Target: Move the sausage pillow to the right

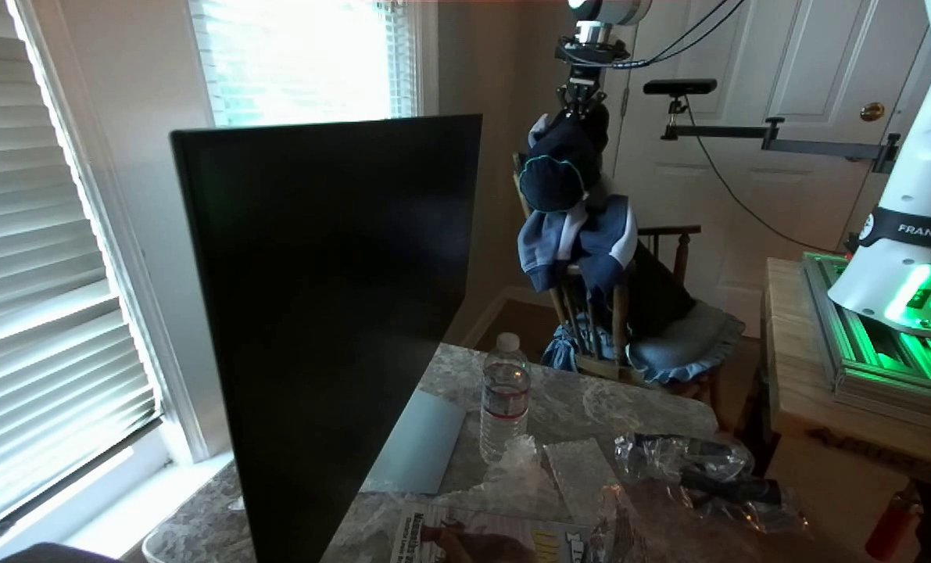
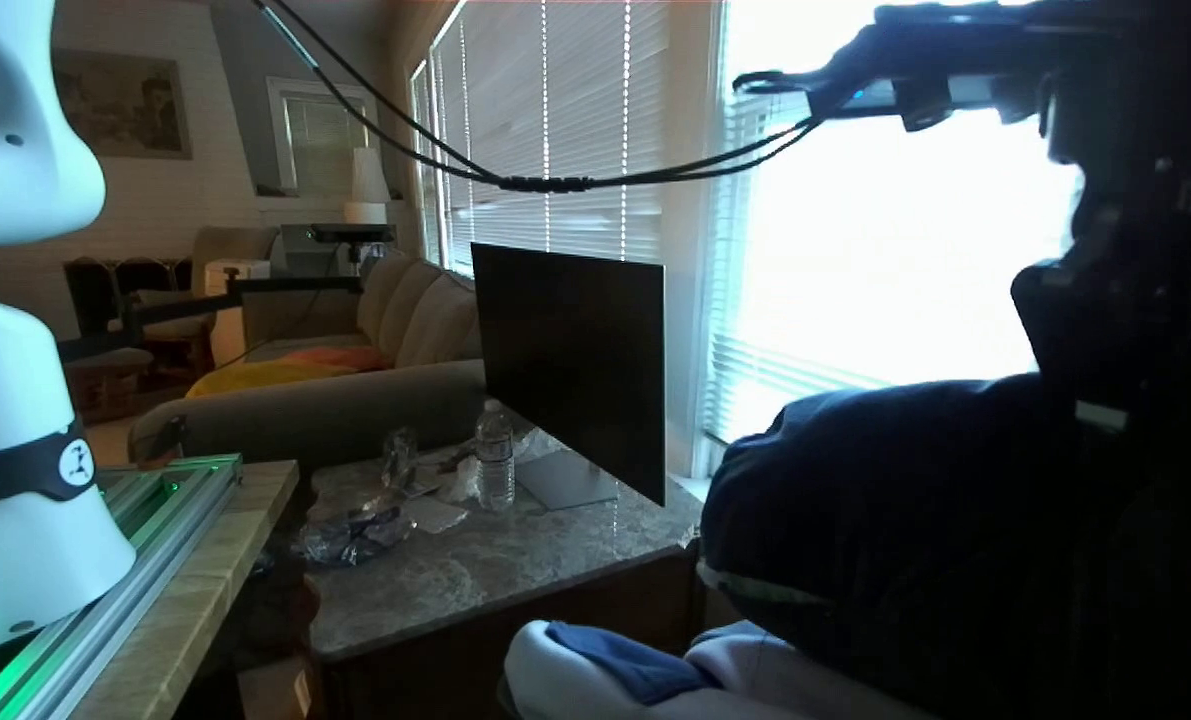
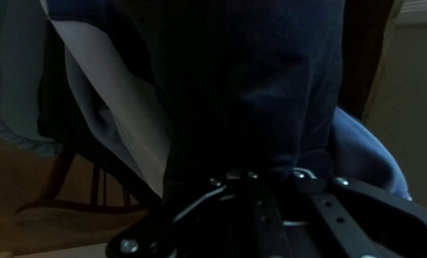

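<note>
The sausage pillow is a dark navy roll with teal piping round its end. It lies over the blue and white cloth on the back of the wooden chair. It shows as a dark mass in another exterior view and fills the middle of the wrist view. My gripper points down onto the pillow's top. In the wrist view the fingertips are close together with gathered navy fabric between them. The exact grip is dim, and the finger pads are hidden in the fabric.
The wooden chair has a seat cushion with a blue frill. A large black monitor stands on the marble-topped table. A water bottle and plastic-wrapped items lie near it. A camera arm extends beside the robot base.
</note>
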Controlling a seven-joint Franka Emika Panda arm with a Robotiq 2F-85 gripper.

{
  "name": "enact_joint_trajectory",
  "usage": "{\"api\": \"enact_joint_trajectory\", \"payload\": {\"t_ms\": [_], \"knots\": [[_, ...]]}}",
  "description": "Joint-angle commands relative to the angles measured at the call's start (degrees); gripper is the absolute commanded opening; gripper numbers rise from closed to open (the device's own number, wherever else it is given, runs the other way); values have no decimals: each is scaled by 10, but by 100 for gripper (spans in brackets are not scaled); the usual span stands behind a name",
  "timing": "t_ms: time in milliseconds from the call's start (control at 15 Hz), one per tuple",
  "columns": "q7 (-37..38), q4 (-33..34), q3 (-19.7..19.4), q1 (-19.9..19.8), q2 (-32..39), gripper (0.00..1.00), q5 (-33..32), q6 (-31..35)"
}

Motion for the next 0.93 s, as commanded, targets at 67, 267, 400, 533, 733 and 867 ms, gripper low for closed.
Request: {"api": "enact_joint_trajectory", "payload": {"t_ms": [67,267,400,533,733,867], "knots": [[68,69,-14,-5,74,3,-19,7],[88,80,-21,-8,100,3,-27,5],[96,81,-25,-7,108,3,-35,-2],[104,75,-29,-6,115,3,-44,-5],[109,62,-36,-2,120,3,-65,-9],[107,55,-38,-1,126,3,-77,-13]]}}
